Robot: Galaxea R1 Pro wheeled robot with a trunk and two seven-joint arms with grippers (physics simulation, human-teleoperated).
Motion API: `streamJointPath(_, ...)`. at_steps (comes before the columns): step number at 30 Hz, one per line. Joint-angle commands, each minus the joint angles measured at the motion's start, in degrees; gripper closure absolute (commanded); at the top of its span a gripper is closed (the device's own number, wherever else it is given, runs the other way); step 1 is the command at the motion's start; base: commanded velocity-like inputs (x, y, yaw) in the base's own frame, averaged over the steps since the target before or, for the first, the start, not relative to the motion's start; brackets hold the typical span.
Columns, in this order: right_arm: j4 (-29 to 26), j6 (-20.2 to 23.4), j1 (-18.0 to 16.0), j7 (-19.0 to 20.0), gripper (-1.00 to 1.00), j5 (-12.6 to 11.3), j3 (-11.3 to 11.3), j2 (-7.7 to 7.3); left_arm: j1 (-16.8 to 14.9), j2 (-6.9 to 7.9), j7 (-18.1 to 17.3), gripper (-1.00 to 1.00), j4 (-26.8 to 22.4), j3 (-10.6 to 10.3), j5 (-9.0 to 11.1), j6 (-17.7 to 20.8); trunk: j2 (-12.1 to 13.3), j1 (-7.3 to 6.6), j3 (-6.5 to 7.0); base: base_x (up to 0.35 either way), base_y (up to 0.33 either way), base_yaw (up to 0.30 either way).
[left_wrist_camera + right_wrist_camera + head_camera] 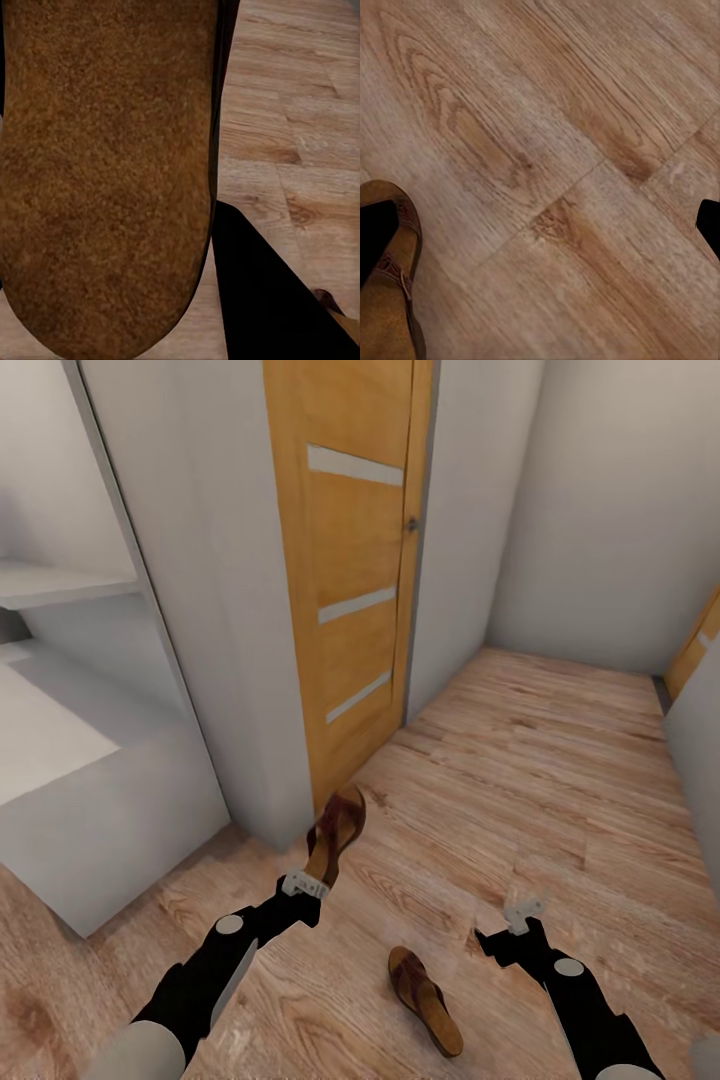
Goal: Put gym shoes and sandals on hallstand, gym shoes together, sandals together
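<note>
My left gripper (305, 885) is shut on one brown sandal (335, 835) and holds it up off the corridor floor (520, 760), toe pointing up toward the wooden door. In the left wrist view that sandal's tan surface (105, 172) sits close to the camera. The other sandal (425, 1000) lies flat on the planks between my arms. My right gripper (522, 912) hovers open above the floor just right of it, and the right wrist view catches its strap end (386, 300). The pale-grey hallstand (60, 760) stands at the left. The two gym shoes are out of view.
A tall grey wall panel (210, 610) separates the hallstand from an orange wooden door (350, 560). Another orange door edge (700, 640) shows at the far right. Open wood flooring stretches ahead toward the back wall.
</note>
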Motion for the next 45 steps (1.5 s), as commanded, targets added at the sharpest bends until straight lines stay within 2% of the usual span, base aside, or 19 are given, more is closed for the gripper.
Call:
streamJointPath(1, -0.08, 0.18, -0.03, 0.43, -1.00, 0.35, -0.23, 0.04, -0.03, -0.01, -0.22, 1.00, -0.06, 0.07, -0.15, 0.12, -0.44, 0.21, -0.32, 0.000, 0.000, 0.000)
streamJointPath(9, 0.03, 0.21, -0.03, 0.39, -1.00, 0.38, -0.26, 0.06, -0.09, -0.44, -0.08, 1.00, -0.06, -0.02, -0.15, 0.29, -3.65, 1.97, -2.49, 0.000, 0.000, 0.000)
streamJointPath(15, 1.53, 0.21, -0.04, 0.39, -1.00, 0.36, 0.00, 0.89, -0.13, -0.60, -0.04, 1.00, -0.06, -0.04, -0.17, 0.34, -5.99, 3.25, -4.12, 0.000, 0.000, 0.000)
streamJointPath(31, 3.04, 0.21, -0.04, 0.65, -1.00, 0.49, 0.09, 1.98, -0.20, -0.29, -0.10, 1.00, -0.06, -0.04, -0.03, 0.32, -6.20, 3.67, -9.14, 0.000, 0.000, 0.000)
streamJointPath(37, 3.70, 0.21, -0.04, 0.64, -1.00, 0.52, 0.04, 2.20, -0.31, -0.62, -0.12, 1.00, -0.36, -0.09, -0.08, 0.27, -6.28, 3.82, -11.02, 0.000, 0.000, 0.000)
streamJointPath(42, 3.81, 0.21, -0.04, 0.59, -1.00, 0.48, 0.01, 2.23, -0.10, -0.71, -0.03, 1.00, -4.64, -0.10, -0.05, 0.69, -6.35, 3.95, -12.58, 0.000, 0.000, 0.000)
streamJointPath(45, 3.83, 0.17, -0.04, 0.56, -1.00, 0.45, 0.01, 2.24, -0.01, -0.74, 0.02, 1.00, -7.82, -0.07, -0.03, 2.36, -6.39, 4.03, -13.52, 0.000, 0.000, 0.000)
